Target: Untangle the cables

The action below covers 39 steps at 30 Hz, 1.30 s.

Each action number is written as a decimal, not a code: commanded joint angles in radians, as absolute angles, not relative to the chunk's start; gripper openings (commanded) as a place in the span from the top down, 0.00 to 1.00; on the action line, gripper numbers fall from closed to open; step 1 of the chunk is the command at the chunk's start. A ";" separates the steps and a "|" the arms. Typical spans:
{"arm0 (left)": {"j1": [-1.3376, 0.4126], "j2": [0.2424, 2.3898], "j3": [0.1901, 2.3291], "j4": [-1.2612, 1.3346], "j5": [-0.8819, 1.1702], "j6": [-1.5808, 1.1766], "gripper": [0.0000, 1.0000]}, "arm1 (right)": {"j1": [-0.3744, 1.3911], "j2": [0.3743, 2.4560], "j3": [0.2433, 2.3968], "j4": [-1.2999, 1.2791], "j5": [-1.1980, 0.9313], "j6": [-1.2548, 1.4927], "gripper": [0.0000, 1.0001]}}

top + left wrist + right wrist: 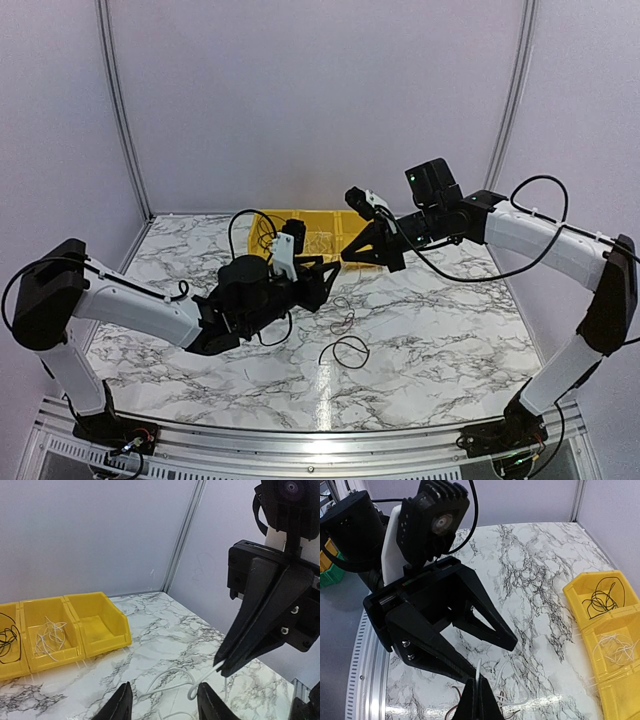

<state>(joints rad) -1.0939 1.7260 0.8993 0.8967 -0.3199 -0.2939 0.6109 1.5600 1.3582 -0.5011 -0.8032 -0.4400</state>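
Two grippers over a marble table point(535, 570).
Lower centre: right gripper point(479, 687) pinched shut on a pale wire point(478, 670). Left and centre: left gripper point(492, 659), jaws apart. Right edge: yellow bins point(592, 580) holding black wires point(601, 597) and white wires point(619, 647).

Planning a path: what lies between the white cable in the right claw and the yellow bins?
Only bare marbled tabletop separates the thin white cable from the yellow plastic bins, in the left wrist view.

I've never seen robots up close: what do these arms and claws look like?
The left arm and right arm match: white tubes, bulky black joints, black cables looping alongside. The left gripper and right gripper each have two black wedge-shaped fingers, a white bracket and a black camera.
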 commanded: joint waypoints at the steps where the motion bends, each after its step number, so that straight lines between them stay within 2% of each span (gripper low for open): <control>1: -1.078 1.750 0.924 0.931 -0.373 -0.276 0.57 | 0.607 1.560 1.359 -0.482 -0.833 -0.423 1.00; 4: -1.070 1.770 0.937 0.956 -0.395 -0.281 0.61 | 0.613 1.563 1.357 -0.485 -0.846 -0.423 1.00; 10: -1.057 1.831 0.992 1.000 -0.354 -0.278 0.61 | 0.631 1.582 1.355 -0.497 -0.858 -0.438 1.00; 17: -1.058 1.855 0.976 1.057 -0.288 -0.294 0.55 | 0.632 1.574 1.354 -0.496 -0.850 -0.438 1.00; 26: -1.060 1.826 0.895 1.090 -0.460 -0.302 0.52 | 0.633 1.579 1.358 -0.493 -0.883 -0.423 1.00; 31: -1.072 1.826 0.847 1.228 -0.415 -0.224 0.53 | 0.633 1.594 1.358 -0.495 -0.893 -0.418 1.00; 39: -1.098 1.842 0.839 1.290 -0.443 -0.112 0.53 | 0.633 1.603 1.359 -0.497 -0.903 -0.413 1.00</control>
<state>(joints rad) -1.0870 1.8469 0.8497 1.2045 -0.4152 -0.1947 0.6254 1.5970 1.3560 -0.5018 -0.8787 -0.4278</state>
